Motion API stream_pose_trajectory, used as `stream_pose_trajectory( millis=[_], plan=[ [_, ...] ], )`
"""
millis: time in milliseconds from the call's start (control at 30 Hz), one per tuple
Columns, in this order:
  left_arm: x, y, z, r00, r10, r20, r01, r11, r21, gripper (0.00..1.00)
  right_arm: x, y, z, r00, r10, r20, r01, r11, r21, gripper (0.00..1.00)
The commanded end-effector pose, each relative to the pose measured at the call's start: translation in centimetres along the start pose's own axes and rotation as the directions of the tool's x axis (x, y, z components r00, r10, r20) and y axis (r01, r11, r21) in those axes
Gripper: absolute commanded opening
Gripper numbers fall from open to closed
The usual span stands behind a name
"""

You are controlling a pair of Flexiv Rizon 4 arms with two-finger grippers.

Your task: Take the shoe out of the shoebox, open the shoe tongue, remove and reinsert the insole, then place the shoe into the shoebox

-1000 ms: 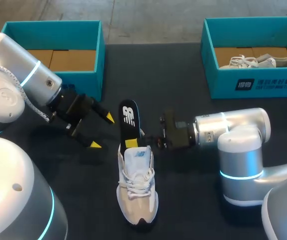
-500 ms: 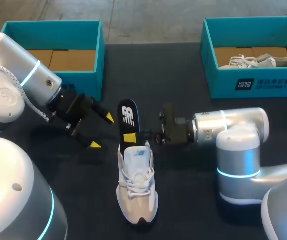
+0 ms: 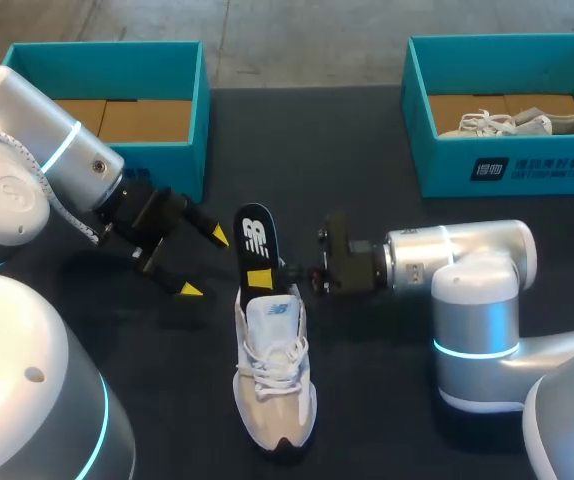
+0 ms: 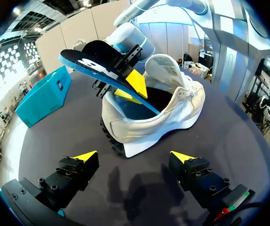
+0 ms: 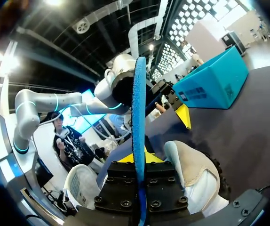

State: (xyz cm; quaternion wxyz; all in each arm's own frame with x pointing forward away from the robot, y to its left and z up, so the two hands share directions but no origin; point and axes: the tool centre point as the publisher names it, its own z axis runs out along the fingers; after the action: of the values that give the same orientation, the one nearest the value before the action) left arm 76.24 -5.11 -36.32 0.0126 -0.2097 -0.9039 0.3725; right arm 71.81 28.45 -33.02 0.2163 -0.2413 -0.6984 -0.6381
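Note:
A white sneaker [image 3: 274, 375] lies on the dark table, toe toward me. A black insole [image 3: 256, 238] with a blue underside sticks up out of its heel opening. My right gripper [image 3: 265, 276] is shut on the insole just above the shoe's collar. In the right wrist view the insole [image 5: 139, 108] stands edge-on between the fingers of that gripper [image 5: 142, 159], with the shoe's tongue [image 5: 187, 165] beside it. My left gripper [image 3: 203, 263] hangs open to the left of the shoe. In the left wrist view the left gripper [image 4: 133, 157] faces the sneaker [image 4: 163, 117], the insole [image 4: 99, 68] and the right gripper [image 4: 131, 87].
A teal shoebox [image 3: 182, 95] with a cardboard floor stands at the back left, close behind my left arm. Another teal box [image 3: 437, 150] at the back right holds a second pale shoe [image 3: 517, 124].
My right gripper has shut on the insole and shifted slightly left, tipping the insole a little to the left. The left arm has not moved.

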Motion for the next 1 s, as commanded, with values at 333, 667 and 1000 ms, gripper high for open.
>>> stream_pose_trajectory(
  millis=[333,667,1000],
  plan=[
    [0.0,0.0,-0.1,1.000,0.000,-0.001,0.000,1.000,-0.004,1.00,-0.2,-1.5,0.0,0.998,0.059,-0.004,-0.058,0.998,0.027,0.00],
    [0.0,0.0,-0.1,1.000,0.000,-0.001,0.000,1.000,-0.004,1.00,0.0,-2.7,-0.1,0.995,0.099,-0.006,-0.098,0.994,0.049,0.00],
    [0.0,0.0,-0.1,1.000,0.000,-0.001,0.000,1.000,-0.004,1.00,0.5,-4.0,0.2,0.991,0.136,0.003,-0.136,0.989,0.065,0.00]
  ],
)
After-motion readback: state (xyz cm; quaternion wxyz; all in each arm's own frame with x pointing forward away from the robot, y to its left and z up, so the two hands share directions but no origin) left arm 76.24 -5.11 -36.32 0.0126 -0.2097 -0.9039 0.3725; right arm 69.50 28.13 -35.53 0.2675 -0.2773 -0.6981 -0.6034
